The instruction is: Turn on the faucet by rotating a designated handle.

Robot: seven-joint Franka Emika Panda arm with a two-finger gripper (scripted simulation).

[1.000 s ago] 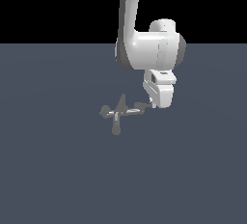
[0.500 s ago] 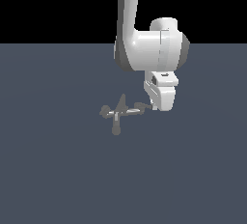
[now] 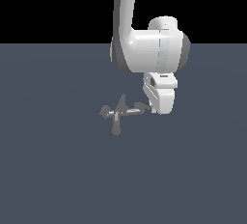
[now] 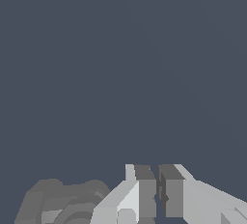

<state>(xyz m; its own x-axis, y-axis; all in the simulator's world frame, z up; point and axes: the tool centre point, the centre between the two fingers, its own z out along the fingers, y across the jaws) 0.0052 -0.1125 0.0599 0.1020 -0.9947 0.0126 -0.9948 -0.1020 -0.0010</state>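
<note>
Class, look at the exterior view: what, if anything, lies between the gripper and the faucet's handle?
Nothing: the gripper sits right at the handle's outer end, with no gap discernible. Contact can't be confirmed.

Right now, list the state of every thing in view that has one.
hand: fingers nearly together, narrow gap, nothing visibly between them; low beside the handle's end.
faucet: standing on the floor, fin upright.
handle: points toward the hand; whether they touch cannot be told.

Handle tip [image 3: 143, 106]: hidden behind the gripper [image 3: 155, 110] in the exterior view.
Faucet [image 4: 62, 203]: cut off by the wrist view's edge.
</note>
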